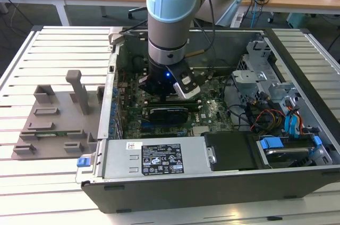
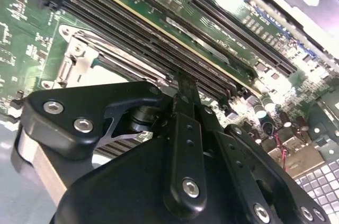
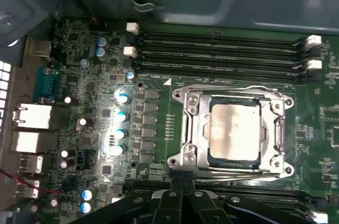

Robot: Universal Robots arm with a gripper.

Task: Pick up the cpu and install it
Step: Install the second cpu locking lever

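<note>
In the exterior view the arm reaches straight down into the open computer case, which lies on its side on a slatted table; the gripper hangs low over the green motherboard, just above a long black card that stands on the board. A small blue light glows on the wrist.

The cpu sits in its socket — in the first wrist view its silver-grey top lies flat and square inside the metal socket frame, with the frame's bright bars around all four sides. Rows of long black memory slots run along one side of the socket, and a second set runs along the opposite side, where the gripper's two black fingers come together tip to tip with nothing between them. So the jaws are closed and empty, their tips close over the slots beside the socket frame, apart from the chip itself.

In the second wrist view the gripper's dark linkage fills the foreground (bolts and pivot arms plain to see), the fingers pressed into one narrow bar pointing at the slot rows; a corner of the socket frame shows beside it.

To the exterior view's left of the case a grey plastic tray with upright posts rests on the table; inside the case, toward the exterior view's right, lie bundled cables and blue-tabbed drive bays.
</note>
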